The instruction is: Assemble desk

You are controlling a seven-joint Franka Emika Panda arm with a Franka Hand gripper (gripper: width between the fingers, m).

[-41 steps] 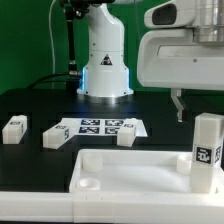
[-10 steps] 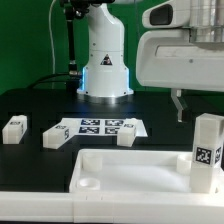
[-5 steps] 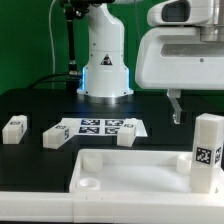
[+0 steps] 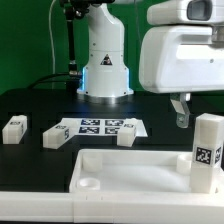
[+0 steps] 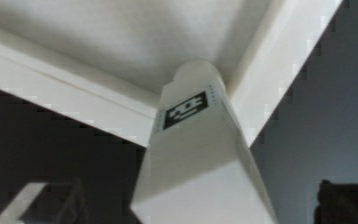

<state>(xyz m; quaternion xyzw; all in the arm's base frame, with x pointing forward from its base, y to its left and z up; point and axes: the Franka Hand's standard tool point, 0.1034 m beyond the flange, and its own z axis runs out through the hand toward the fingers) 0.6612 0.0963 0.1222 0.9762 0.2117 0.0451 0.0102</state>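
Exterior view: my hand (image 4: 203,106) hangs above the short white plastic block leg (image 4: 207,150). That leg stands upright on the corner of the large white rimmed tabletop panel (image 4: 135,165) at the exterior view's right. The panel lies on the black bench (image 4: 30,100). One loose white leg (image 4: 127,136) and a second loose leg (image 4: 56,136) sit at either end of the marker board (image 4: 98,127). A third loose leg (image 4: 14,129) lies farther toward the exterior view's left.

Wrist view: the upright leg (image 5: 194,150) rises between my fingers (image 5: 48,203), which are spread wide with dark gaps either side, pinching nothing.
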